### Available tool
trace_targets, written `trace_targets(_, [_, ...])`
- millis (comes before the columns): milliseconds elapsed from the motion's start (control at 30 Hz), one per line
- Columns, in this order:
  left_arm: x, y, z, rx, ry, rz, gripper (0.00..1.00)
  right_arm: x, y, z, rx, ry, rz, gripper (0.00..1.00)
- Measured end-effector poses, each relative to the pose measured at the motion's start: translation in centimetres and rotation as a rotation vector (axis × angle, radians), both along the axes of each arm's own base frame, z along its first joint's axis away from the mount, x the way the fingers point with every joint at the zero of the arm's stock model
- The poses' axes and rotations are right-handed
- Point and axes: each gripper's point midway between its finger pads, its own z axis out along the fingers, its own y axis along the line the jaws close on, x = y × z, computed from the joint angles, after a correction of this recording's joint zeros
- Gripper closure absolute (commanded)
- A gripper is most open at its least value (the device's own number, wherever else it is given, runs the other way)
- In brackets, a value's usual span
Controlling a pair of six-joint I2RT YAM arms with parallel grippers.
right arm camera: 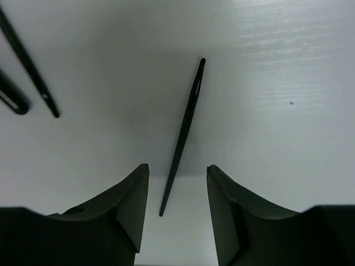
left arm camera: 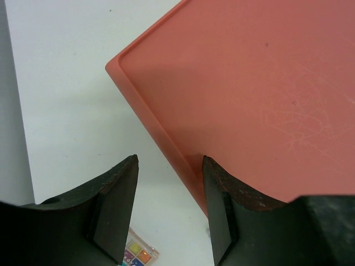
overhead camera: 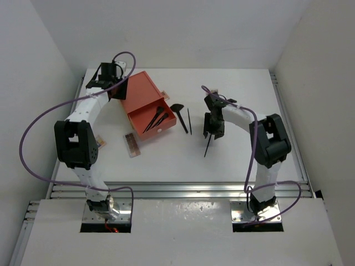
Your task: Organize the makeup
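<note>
The orange drawer box (overhead camera: 141, 94) is standing rear left, its drawer holding several brushes (overhead camera: 156, 119). The left gripper (left arm camera: 169, 162) is straddling the box's edge, jaws parted, no grip evident. The right gripper (right arm camera: 177, 169) is hovering with its jaws open either side of a slim black stick (right arm camera: 186, 127) lying on the table. Judged step: picking up that stick. Next move calls for lowering and closing squarely on it.

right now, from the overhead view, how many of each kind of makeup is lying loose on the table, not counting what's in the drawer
fan-headed brush: 1
thin black sticks: 2
palettes: 4, some partly hidden
total: 7
</note>
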Motion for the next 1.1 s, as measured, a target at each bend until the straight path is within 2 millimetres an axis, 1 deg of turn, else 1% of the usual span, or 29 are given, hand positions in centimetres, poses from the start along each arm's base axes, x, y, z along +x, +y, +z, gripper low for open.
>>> trace_targets(33, [0.1, 0.1, 0.0, 0.002, -0.003, 0.002, 0.45, -0.2, -0.1, -0.7, -0.007, 0.020, -0.004, 0.54])
trace_targets(133, [0.2, 0.2, 0.0, 0.007, -0.010, 0.006, 0.45, -0.6, -0.3, -2.6, -0.021, 0.074, -0.018, 0.59])
trace_targets(167, [0.2, 0.2, 0.1, 0.009, -0.011, 0.006, 0.45, -0.9, -0.5, -3.1, -0.028, 0.094, -0.024, 0.61])
trace_targets(200, [0.2, 0.2, 0.1, 0.010, -0.011, 0.006, 0.45, -0.8, -0.4, -3.1, -0.024, 0.095, -0.029, 0.63])
trace_targets(233, [0.2, 0.2, 0.0, 0.010, -0.011, 0.006, 0.45, -0.7, -0.4, -3.1, -0.023, 0.094, -0.033, 0.71])
trace_targets(333, [0.2, 0.3, 0.1, 0.011, -0.013, 0.007, 0.45, -0.8, -0.3, -3.1, -0.016, 0.104, -0.048, 0.90])
trace_targets(367, [0.2, 0.3, 0.1, 0.010, -0.013, 0.007, 0.45, -0.7, -0.3, -3.2, -0.010, 0.105, -0.058, 1.00])
trace_targets(600, [0.2, 0.5, 0.1, 0.009, -0.013, 0.011, 0.45, -0.5, -0.6, -2.9, -0.028, 0.085, -0.106, 1.00])
trace_targets(700, [0.2, 0.5, 0.1, 0.006, -0.013, 0.009, 0.45, 0.3, -0.9, -1.7, -0.033, 0.043, -0.121, 1.00])
trace_targets(767, [0.2, 0.5, 0.1, 0.005, -0.013, 0.009, 0.45, 1.8, -0.2, 0.5, 0.002, -0.019, -0.144, 1.00])
trace_targets(800, [0.2, 0.5, 0.1, 0.004, -0.013, 0.008, 0.45, 3.0, 0.4, 2.0, 0.032, -0.071, -0.159, 1.00])
trace_targets(867, [0.2, 0.5, 0.0, 0.004, -0.013, 0.008, 0.45, 5.6, 2.3, 5.7, 0.114, -0.201, -0.186, 1.00])
trace_targets(900, [0.2, 0.5, 0.1, 0.004, -0.013, 0.007, 0.45, 6.9, 3.6, 8.2, 0.175, -0.287, -0.200, 1.00])
trace_targets(933, [0.2, 0.5, 0.1, 0.003, -0.013, 0.007, 0.45, 7.7, 4.8, 10.0, 0.219, -0.344, -0.203, 1.00])
trace_targets(967, [0.2, 0.5, 0.1, 0.003, -0.014, 0.007, 0.45, 8.6, 7.0, 13.0, 0.301, -0.432, -0.205, 1.00])
trace_targets(1000, [0.2, 0.5, 0.0, 0.003, -0.013, 0.007, 0.45, 8.9, 8.1, 14.4, 0.342, -0.471, -0.204, 1.00])
trace_targets(1067, [0.2, 0.5, 0.1, 0.003, -0.014, 0.007, 0.45, 9.2, 11.9, 17.4, 0.452, -0.561, -0.188, 1.00])
trace_targets(1100, [0.2, 0.5, 0.0, 0.003, -0.014, 0.006, 0.45, 9.1, 13.5, 18.4, 0.496, -0.590, -0.179, 1.00])
